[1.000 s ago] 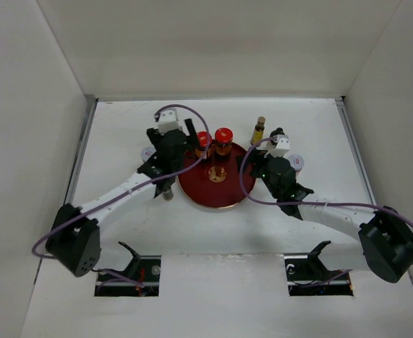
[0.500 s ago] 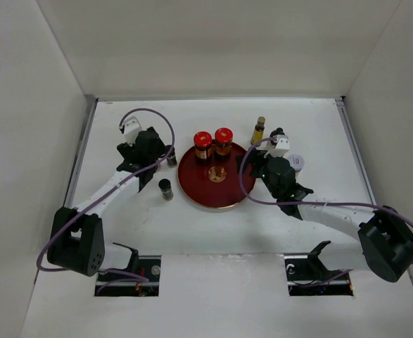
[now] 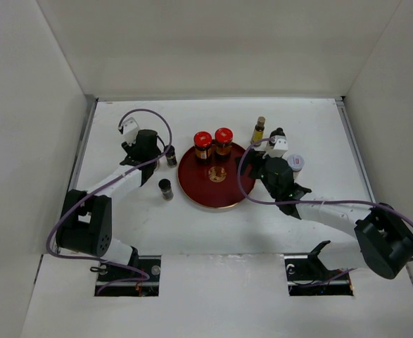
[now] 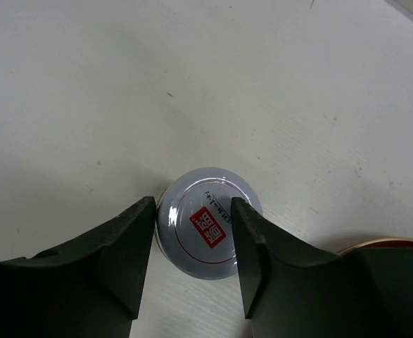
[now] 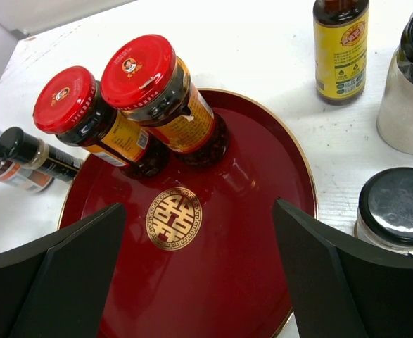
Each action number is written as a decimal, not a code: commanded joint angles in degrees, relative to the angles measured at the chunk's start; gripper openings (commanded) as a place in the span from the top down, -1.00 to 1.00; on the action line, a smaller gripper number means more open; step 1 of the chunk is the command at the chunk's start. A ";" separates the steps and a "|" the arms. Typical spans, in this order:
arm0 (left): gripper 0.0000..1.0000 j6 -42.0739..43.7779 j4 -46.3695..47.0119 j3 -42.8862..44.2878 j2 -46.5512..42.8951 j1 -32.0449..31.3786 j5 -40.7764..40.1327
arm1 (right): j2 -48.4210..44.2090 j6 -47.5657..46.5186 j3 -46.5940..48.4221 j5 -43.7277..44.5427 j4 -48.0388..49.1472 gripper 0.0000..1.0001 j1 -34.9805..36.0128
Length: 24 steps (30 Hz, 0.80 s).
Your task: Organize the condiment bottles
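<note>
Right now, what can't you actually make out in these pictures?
- Top view: the white-lidded round jar in the left gripper is hidden under that arm.
- Left wrist view: that jar's body and contents sit beneath its own lid.
- Right wrist view: the top edge cuts off the cap of the yellow-labelled amber bottle; the right edge crops the black-capped clear glass jar.

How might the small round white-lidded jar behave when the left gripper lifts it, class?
The small round white-lidded jar looks rigid, so probably won't deform. Its glossy lid might slip between the left gripper's fingers. Being round, it could roll if tipped over.
</note>
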 commanded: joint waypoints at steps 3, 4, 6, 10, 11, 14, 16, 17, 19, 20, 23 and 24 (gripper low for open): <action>0.03 -0.03 0.62 -1.82 -1.82 0.57 0.54 | -0.52 -0.17 1.04 -0.23 3.04 -0.84 0.14; -0.06 -0.03 0.27 -1.91 -1.91 0.48 0.37 | -0.34 -0.17 1.13 -0.23 3.04 -0.84 0.14; -0.29 -0.03 0.01 -2.00 -1.57 0.66 0.89 | -0.08 -0.26 1.22 -0.23 3.04 -0.84 0.14; -0.50 -0.12 -0.17 -1.65 -1.30 0.13 1.68 | 0.01 -0.34 1.31 -0.23 3.04 -0.84 0.14; -0.54 0.15 -0.17 -1.48 -1.21 0.04 1.86 | 0.01 -0.34 1.31 -0.23 3.04 -0.84 0.14; -0.57 1.29 -1.13 0.45 0.54 -0.13 2.30 | 0.01 -0.34 1.31 -0.23 3.04 -0.84 0.14; -0.57 1.47 -2.71 2.21 2.47 -0.13 2.56 | -0.08 -0.34 1.31 -0.23 3.04 -0.84 0.14; -0.57 1.47 -3.24 2.82 3.35 -0.22 2.48 | -0.08 -0.34 1.31 -0.23 3.04 -0.84 0.14; -0.56 1.38 -3.07 3.18 4.06 -0.66 2.13 | -0.08 -0.43 1.31 -0.23 3.04 -0.84 0.14; -0.57 1.29 -2.81 3.10 4.06 -0.83 2.04 | -0.08 -0.43 1.31 -0.23 3.04 -0.84 0.14; -0.57 1.64 -2.45 3.27 4.15 -1.01 1.51 | 0.01 -0.43 1.31 -0.23 3.04 -0.84 0.14; -0.55 1.73 -2.72 3.62 4.50 -0.84 1.42 | 0.01 -0.43 1.31 -0.23 3.04 -0.84 0.14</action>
